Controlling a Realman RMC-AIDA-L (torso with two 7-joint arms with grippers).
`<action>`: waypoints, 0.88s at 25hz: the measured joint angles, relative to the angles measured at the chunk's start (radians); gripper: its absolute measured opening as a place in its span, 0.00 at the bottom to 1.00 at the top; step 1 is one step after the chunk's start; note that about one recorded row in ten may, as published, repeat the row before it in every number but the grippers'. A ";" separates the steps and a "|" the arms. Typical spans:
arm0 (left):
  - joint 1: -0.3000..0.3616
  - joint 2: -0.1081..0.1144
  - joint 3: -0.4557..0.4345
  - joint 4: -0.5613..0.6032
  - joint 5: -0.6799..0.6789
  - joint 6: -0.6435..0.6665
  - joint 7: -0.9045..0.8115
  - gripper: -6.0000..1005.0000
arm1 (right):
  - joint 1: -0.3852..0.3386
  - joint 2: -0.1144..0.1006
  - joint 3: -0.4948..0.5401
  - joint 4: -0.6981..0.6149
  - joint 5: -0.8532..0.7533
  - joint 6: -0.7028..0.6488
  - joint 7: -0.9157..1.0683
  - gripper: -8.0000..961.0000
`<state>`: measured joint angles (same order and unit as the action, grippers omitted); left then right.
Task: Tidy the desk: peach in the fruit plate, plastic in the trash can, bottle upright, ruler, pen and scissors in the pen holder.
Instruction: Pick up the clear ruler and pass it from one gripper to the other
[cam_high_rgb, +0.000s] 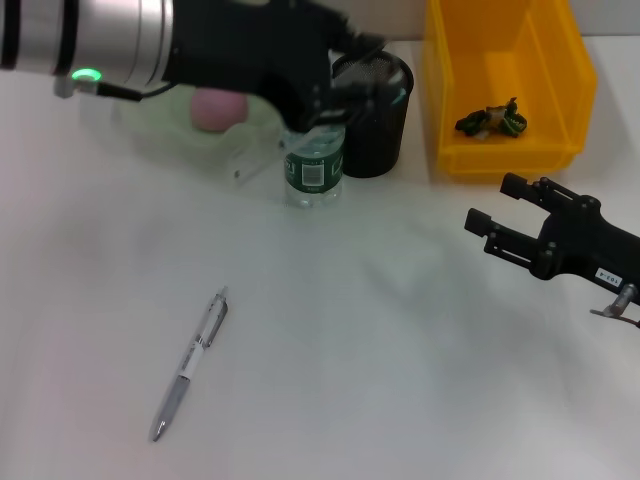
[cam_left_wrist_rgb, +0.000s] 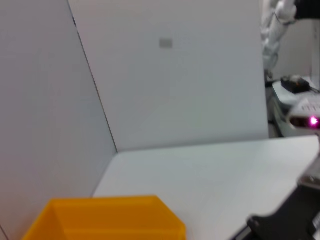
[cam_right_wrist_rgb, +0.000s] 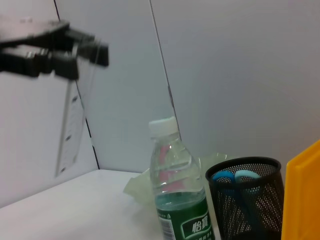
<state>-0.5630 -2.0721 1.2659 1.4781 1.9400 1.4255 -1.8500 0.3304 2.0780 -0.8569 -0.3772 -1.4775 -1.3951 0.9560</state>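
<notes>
I've got the left gripper (cam_right_wrist_rgb: 75, 57) pinching the ruler (cam_right_wrist_rgb: 70, 127), which hangs long axis vertical, raised beside and short of the pen holder (cam_high_rgb: 375, 115). Holder sits just past the bottle (cam_high_rgb: 313, 165). Right gripper (cam_high_rgb: 500, 215) idles wide.
</notes>
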 joint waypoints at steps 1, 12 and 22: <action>-0.001 -0.001 0.008 -0.002 -0.009 -0.019 0.003 0.39 | 0.001 0.000 -0.001 0.002 -0.001 0.000 -0.001 0.80; -0.011 -0.002 0.084 -0.125 -0.283 -0.280 0.106 0.39 | 0.003 0.000 -0.011 0.003 -0.005 0.004 -0.009 0.80; -0.052 -0.006 0.105 -0.271 -0.462 -0.372 0.225 0.39 | 0.005 0.000 -0.011 0.003 -0.007 0.004 -0.014 0.80</action>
<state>-0.6154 -2.0778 1.3713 1.2070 1.4784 1.0532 -1.6248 0.3358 2.0785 -0.8682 -0.3743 -1.4847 -1.3911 0.9416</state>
